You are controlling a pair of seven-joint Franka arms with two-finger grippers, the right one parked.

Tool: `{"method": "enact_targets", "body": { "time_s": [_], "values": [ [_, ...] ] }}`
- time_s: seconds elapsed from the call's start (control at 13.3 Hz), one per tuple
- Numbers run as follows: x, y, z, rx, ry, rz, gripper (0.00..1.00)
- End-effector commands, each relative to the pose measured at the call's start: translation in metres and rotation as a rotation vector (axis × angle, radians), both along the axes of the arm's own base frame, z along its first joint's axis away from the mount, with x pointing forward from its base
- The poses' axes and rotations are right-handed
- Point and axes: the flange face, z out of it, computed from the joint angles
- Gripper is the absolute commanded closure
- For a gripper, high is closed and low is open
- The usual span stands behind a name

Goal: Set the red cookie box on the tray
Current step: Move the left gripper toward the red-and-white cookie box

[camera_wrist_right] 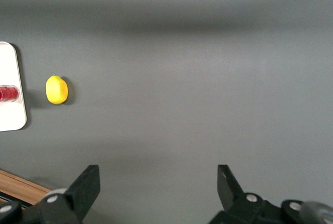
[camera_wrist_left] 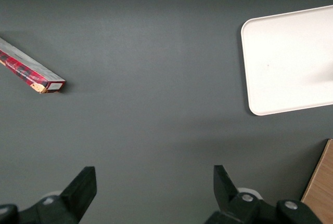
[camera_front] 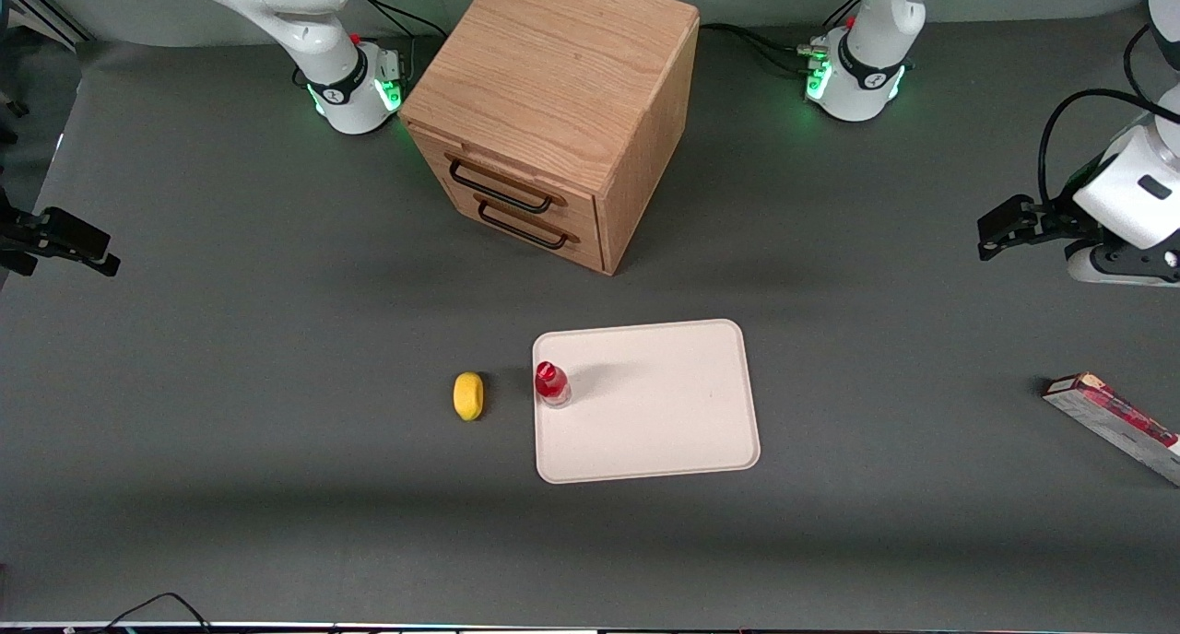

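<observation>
the red cookie box (camera_front: 1115, 425) lies flat on the grey table (camera_front: 277, 385) toward the working arm's end, well apart from the tray (camera_front: 664, 450). its long axis runs diagonally: one short end points toward the tray and slightly away from the front camera, the other runs out of the front view nearer that camera. the gripper (camera_front: 1000, 228) hangs above the table, farther from the front camera than the box, fingers (camera_wrist_left: 83, 187) spread wide apart and holding nothing; the box sits clear of them, not between them. a small red-capped bottle (camera_front: 551, 383) stands on the tray's edge, a yellow lemon (camera_front: 468, 395) just beside the tray, a wooden drawer cabinet (camera_front: 553, 109) farther back.
</observation>
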Motion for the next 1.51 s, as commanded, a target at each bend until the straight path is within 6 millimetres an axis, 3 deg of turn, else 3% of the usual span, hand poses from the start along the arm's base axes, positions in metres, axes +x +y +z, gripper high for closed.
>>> {"method": "enact_targets", "body": {
  "time_s": [0.0,0.38,0.6,0.98,1.43],
  "values": [
    [0.005,0.000,0.002,-0.013,0.006,-0.012,0.00],
    [0.008,0.001,-0.009,-0.019,0.031,-0.010,0.00],
    [0.009,-0.007,-0.003,-0.009,0.020,-0.012,0.00],
    [0.011,-0.002,-0.001,0.009,0.003,-0.009,0.00],
    [0.026,0.025,-0.013,0.083,-0.003,0.006,0.00]
  ]
}}
